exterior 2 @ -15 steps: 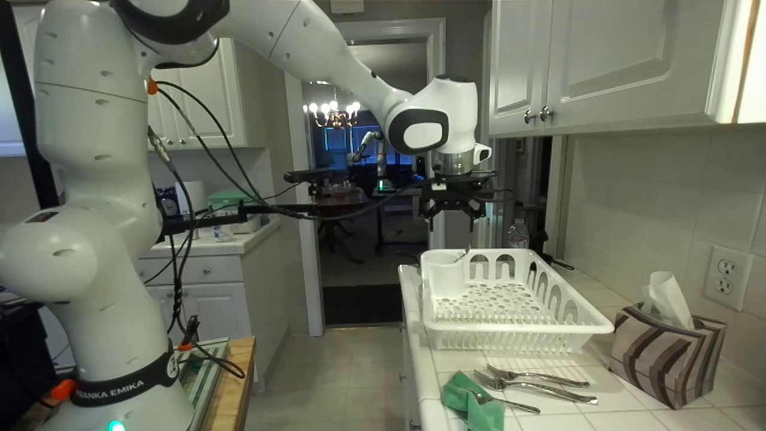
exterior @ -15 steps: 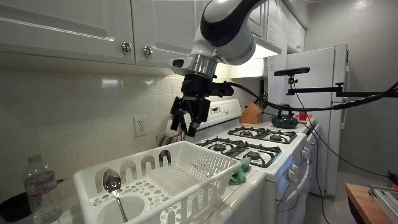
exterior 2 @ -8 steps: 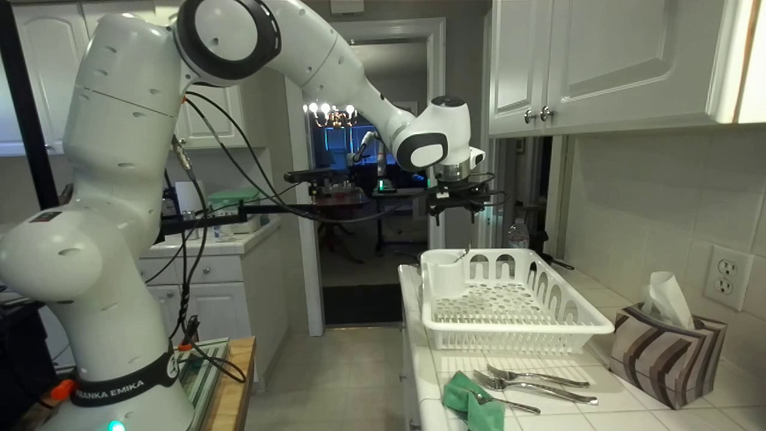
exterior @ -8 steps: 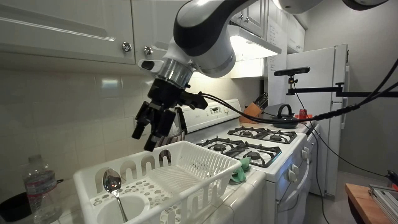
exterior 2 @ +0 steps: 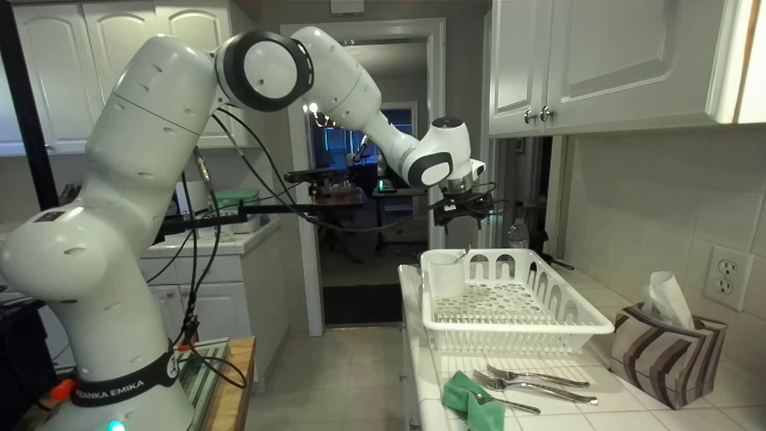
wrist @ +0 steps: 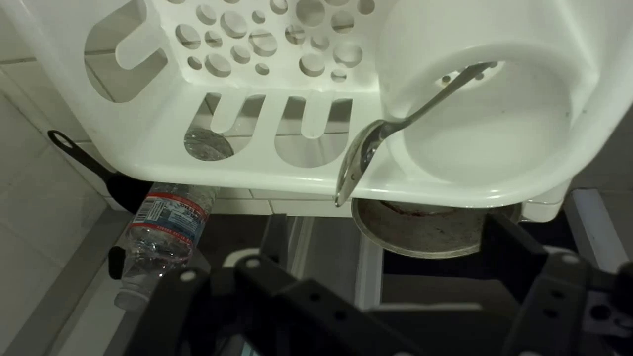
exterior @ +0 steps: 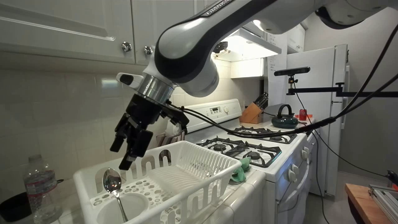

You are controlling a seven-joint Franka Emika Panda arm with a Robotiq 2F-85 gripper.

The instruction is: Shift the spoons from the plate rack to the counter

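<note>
Gripper [exterior 2: 462, 227]: released, fingers [wrist: 512, 249] spread, fingertips apart from the spoon [wrist: 363, 151], which sits at 6 o'clock from them in an exterior view. Spoon leans in the round cup [exterior 2: 447, 280] of the white rack [exterior 2: 517, 328], bowl up past the cup's rim; wrist view gives bowl toward 7 o'clock, handle toward 2 and down inside the cup. Same view: bottle [wrist: 170, 222] outside the rack, between 8 and 9 o'clock from the cup. In an exterior view the counter [exterior 2: 616, 416] carries, near 6 o'clock from the rack, two forks [exterior 2: 552, 392] and a green cloth [exterior 2: 473, 410] with a third utensil [exterior 2: 517, 406] across it, kind unclear; tissue box [exterior 2: 667, 356] between 3 and 4. Stove [exterior: 292, 147] at 2 o'clock from the rack in an exterior view.
</note>
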